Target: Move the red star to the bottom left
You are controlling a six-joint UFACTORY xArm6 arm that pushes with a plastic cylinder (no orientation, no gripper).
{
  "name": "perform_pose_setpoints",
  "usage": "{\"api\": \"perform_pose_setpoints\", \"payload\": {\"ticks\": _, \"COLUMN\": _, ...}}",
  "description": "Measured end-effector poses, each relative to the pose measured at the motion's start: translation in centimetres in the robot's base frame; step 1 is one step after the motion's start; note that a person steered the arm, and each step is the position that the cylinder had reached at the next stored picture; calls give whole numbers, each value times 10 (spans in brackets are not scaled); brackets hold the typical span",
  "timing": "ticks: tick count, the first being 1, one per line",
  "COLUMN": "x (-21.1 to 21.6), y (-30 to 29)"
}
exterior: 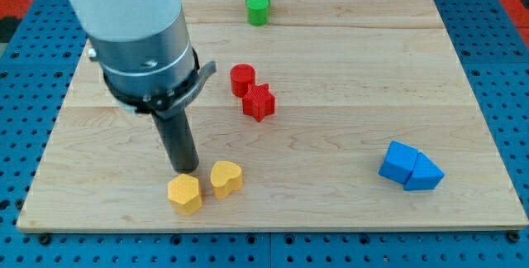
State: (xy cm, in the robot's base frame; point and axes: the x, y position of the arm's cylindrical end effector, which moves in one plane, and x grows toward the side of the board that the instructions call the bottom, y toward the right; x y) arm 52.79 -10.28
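Nearest the view's bottom, two yellow blocks side by side, almost touching: yellow hexagon (pixel 184 193) on the left, yellow heart (pixel 226 178) just right of it and a little higher. Directly above the hexagon, my tip (pixel 185 171), resting at the hexagon's upper edge and just left of the heart; contact too close to call. No jaws on the rod, so nothing clenched or grasped, only a bare end on the board (pixel 347 78).

Over toward the view's lower right, well apart from the yellows, a blue cube (pixel 398 162) and a blue triangle (pixel 425 174) pressed together, triangle on the right.

Farther up, near the centre, the red star (pixel 259 101), well above and right of my tip, not in the bottom left corner. Touching its upper left, a red cylinder (pixel 242 79).

Farthest, at the top edge, a green star (pixel 258 3) with a green cylinder touching it, just in front, well apart from the reds.
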Motion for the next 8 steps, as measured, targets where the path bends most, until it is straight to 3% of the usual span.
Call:
{"api": "perform_pose_setpoints", "payload": {"ticks": 1, "x": -44, "y": 13}}
{"api": "perform_pose_setpoints", "payload": {"ticks": 2, "x": -13, "y": 57}}
{"api": "perform_pose_setpoints", "payload": {"ticks": 6, "x": -13, "y": 73}}
{"api": "perform_pose_setpoints", "payload": {"ticks": 7, "x": -23, "y": 120}}
{"api": "perform_pose_setpoints", "payload": {"ticks": 8, "x": -62, "y": 130}}
